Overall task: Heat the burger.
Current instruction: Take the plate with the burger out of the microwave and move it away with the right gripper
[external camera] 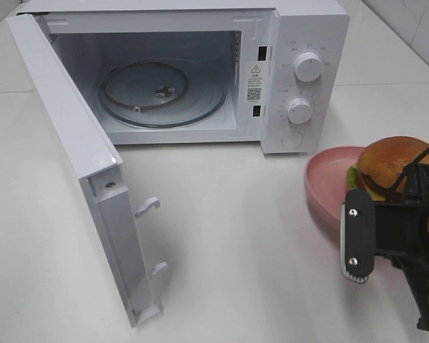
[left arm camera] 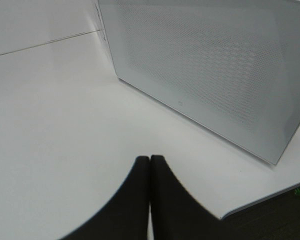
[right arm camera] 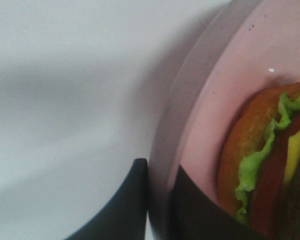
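The burger [external camera: 397, 166] has a golden bun, lettuce, cheese and tomato, and rests on a pink plate [external camera: 327, 179] at the right of the table. My right gripper [external camera: 360, 229] is at the plate's near rim. In the right wrist view, the right gripper [right arm camera: 160, 172] is shut on that rim, one finger outside it and one inside, next to the burger [right arm camera: 255, 150]. My left gripper [left arm camera: 150, 159] is shut on nothing, high over the table beside the microwave door's outer face [left arm camera: 215, 65]. It does not show in the exterior view.
A white microwave [external camera: 300, 43] stands at the back with its door [external camera: 64, 143] swung wide open toward the front left. A bare glass turntable [external camera: 161, 93] lies inside. White tabletop [external camera: 236, 236] stretches between the microwave and the plate.
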